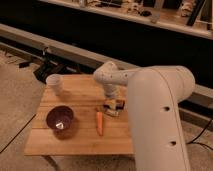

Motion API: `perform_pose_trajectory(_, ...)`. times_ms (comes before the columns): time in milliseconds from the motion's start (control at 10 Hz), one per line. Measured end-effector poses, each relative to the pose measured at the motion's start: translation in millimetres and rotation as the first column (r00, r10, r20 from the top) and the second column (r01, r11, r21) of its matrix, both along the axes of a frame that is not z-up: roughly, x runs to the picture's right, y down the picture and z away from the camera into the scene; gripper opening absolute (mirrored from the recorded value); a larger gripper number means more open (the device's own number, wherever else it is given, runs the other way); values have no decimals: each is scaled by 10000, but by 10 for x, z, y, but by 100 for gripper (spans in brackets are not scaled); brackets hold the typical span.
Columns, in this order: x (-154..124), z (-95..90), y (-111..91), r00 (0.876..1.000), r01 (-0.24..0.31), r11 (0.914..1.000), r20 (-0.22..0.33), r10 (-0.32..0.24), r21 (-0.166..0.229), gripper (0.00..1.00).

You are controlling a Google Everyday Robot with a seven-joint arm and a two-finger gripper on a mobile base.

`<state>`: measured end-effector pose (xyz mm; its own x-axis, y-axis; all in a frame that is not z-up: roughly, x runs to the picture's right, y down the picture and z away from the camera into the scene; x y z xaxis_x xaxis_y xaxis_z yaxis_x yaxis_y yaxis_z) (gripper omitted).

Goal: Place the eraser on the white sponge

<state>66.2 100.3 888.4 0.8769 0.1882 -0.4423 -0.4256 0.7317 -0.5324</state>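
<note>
The white sponge lies on the wooden table at its right side. My gripper hangs straight down from the white arm and sits right over the sponge. A small dark thing at the gripper tip, possibly the eraser, rests on or just above the sponge; I cannot tell whether it is touching.
An orange carrot lies just left of the sponge. A dark purple bowl stands at the front left. A white cup stands at the back left corner. My bulky white arm covers the table's right edge.
</note>
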Motion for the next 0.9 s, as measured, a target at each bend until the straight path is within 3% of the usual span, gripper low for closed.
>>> perform_pose_trajectory(900,7,-8,8,9999,-76,10000,-94,77,28,74)
